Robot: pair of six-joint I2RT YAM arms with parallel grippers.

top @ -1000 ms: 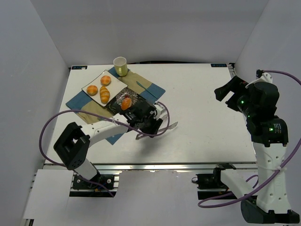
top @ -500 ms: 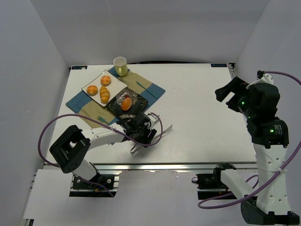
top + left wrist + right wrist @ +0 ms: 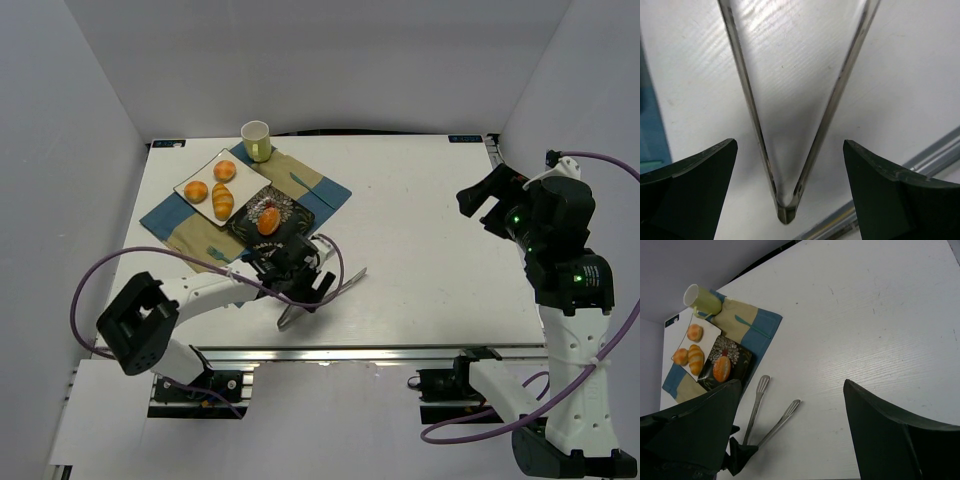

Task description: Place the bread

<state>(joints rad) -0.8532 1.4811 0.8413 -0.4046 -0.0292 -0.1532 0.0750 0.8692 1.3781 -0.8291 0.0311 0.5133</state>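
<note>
One bread roll (image 3: 268,220) lies on the dark flowered plate (image 3: 291,212); it also shows in the right wrist view (image 3: 721,368). Three more rolls (image 3: 222,200) lie on the white plate (image 3: 196,174). Metal tongs (image 3: 343,284) lie flat on the table, spread in a V. In the left wrist view their hinge (image 3: 785,212) sits between my left gripper's (image 3: 790,145) fingers, which stand wide apart and do not touch it. In the top view that gripper (image 3: 297,298) is just in front of the dark plate. My right gripper (image 3: 478,205) is open and empty, high at the right.
A blue and tan placemat (image 3: 325,187) lies under both plates, with a green cup (image 3: 256,140) at its far corner. The table's near edge rail (image 3: 935,150) runs close in front of the tongs' hinge. White walls enclose the table on three sides.
My left gripper has drawn back from the dark plate toward the near edge, bringing the tongs with it. The tongs now lie on the table. The right arm has not moved.
</note>
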